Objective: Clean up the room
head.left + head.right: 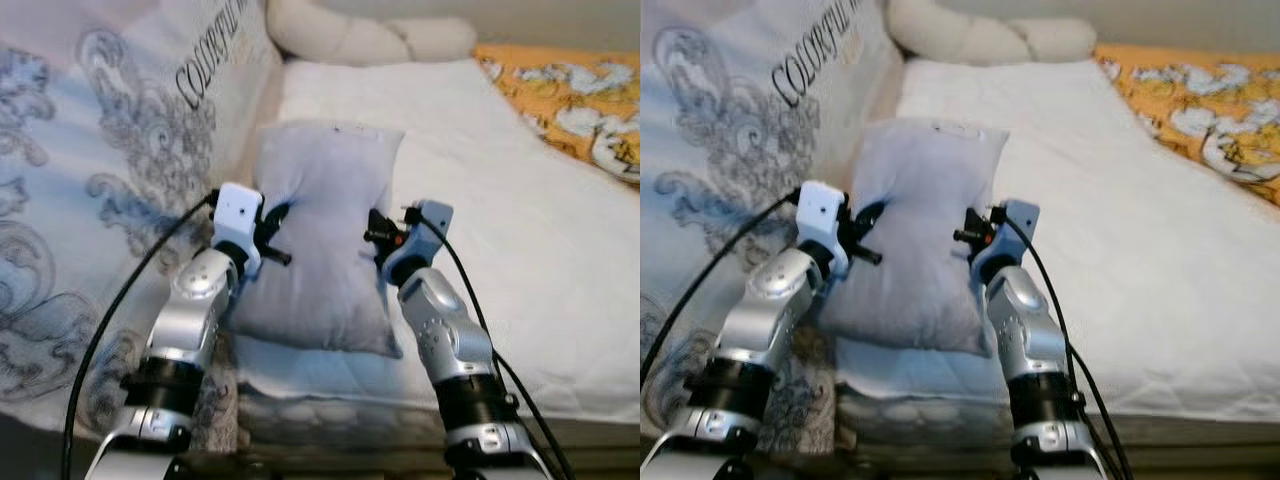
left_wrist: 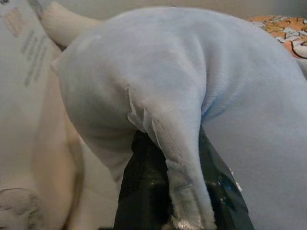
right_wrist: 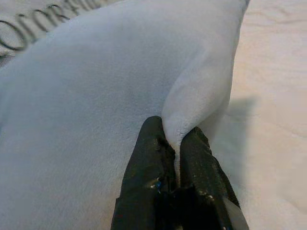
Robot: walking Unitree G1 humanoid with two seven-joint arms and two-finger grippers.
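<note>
Pillow (image 1: pixel 320 240), pale lilac-grey, is held lengthwise above the bed (image 1: pixel 500 200), at centre of the head view, its far end toward 12 o'clock and its near end close to the mattress edge at 6.

Left claw (image 1: pixel 272 215) sits at the pillow's 9 o'clock edge. In the left wrist view its black fingers (image 2: pixel 144 191) are closed on a pinched fold of the pillow fabric, which stands up between them.

Right claw (image 1: pixel 385 235) sits at the pillow's 3 o'clock edge. In the right wrist view both fingers (image 3: pixel 151 163) are pressed together on a small ridge of the same fabric.

Pillow is thus gripped on both long sides, the two silver arms reaching in from 7 and 5 o'clock. Black cables run back along each arm. The pillow is raised off the sheet.

Patterned quilt (image 1: pixel 90 170), white with grey scrollwork and dark lettering, hangs upright at 9 to 11 o'clock, just beside the pillow's left edge.

Cream bolster-like cushion (image 1: pixel 350 35) lies across the head of the bed at 12 o'clock, well apart from the pillow.

Orange floral cover (image 1: pixel 575 95) shows at 2 o'clock, on the far side of the white sheet.
</note>
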